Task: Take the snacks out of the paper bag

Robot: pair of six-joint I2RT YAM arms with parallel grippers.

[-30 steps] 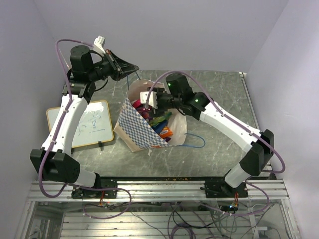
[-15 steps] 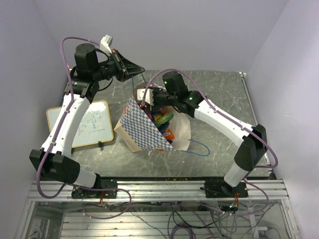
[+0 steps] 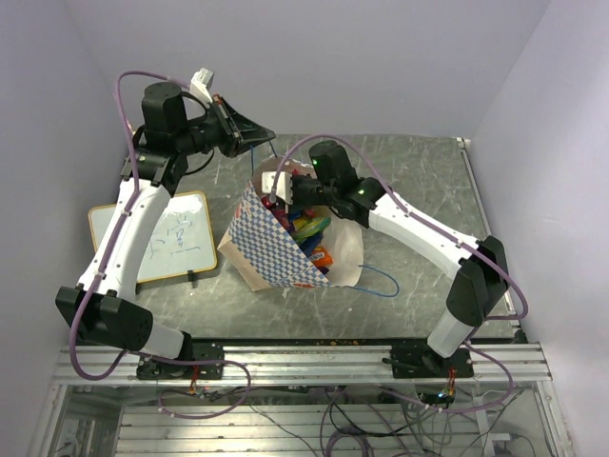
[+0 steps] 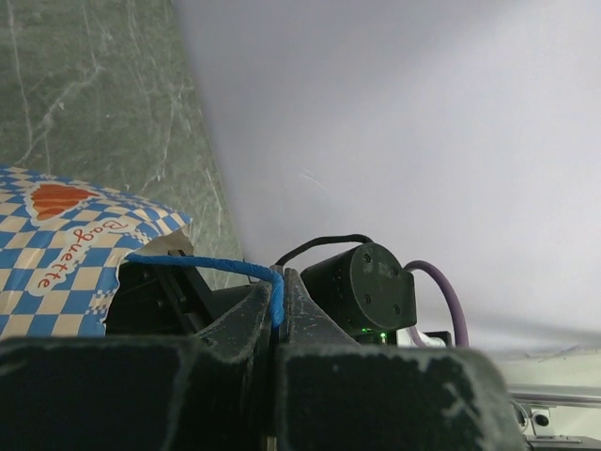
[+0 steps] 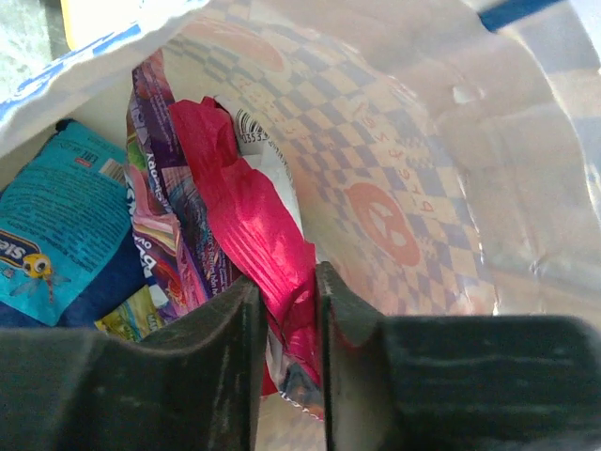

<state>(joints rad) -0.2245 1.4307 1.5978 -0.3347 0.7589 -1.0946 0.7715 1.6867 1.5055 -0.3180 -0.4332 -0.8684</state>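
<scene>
The paper bag [image 3: 271, 255] stands mid-table with its mouth open; its checkered side also shows in the left wrist view [image 4: 56, 235]. My left gripper [image 3: 259, 134] is shut on the bag's blue cord handle [image 4: 197, 266] and holds it up above the bag's far rim. My right gripper [image 3: 288, 200] is inside the bag mouth. In the right wrist view its jaws [image 5: 286, 291] are closing on a crumpled red snack packet [image 5: 244, 207]. A purple packet [image 5: 155, 188], a blue packet [image 5: 56, 235] and a green one [image 5: 141, 315] lie beside it. Colourful packets [image 3: 309, 228] show in the bag.
A white framed writing board [image 3: 166, 238] lies on the table left of the bag. The bag's second blue cord handle [image 3: 376, 276] trails on the table to its right. Lilac walls close in the back and both sides.
My left gripper moved the handle slightly to the right. My right gripper moved left and deeper into the bag mouth, onto the red packet.
</scene>
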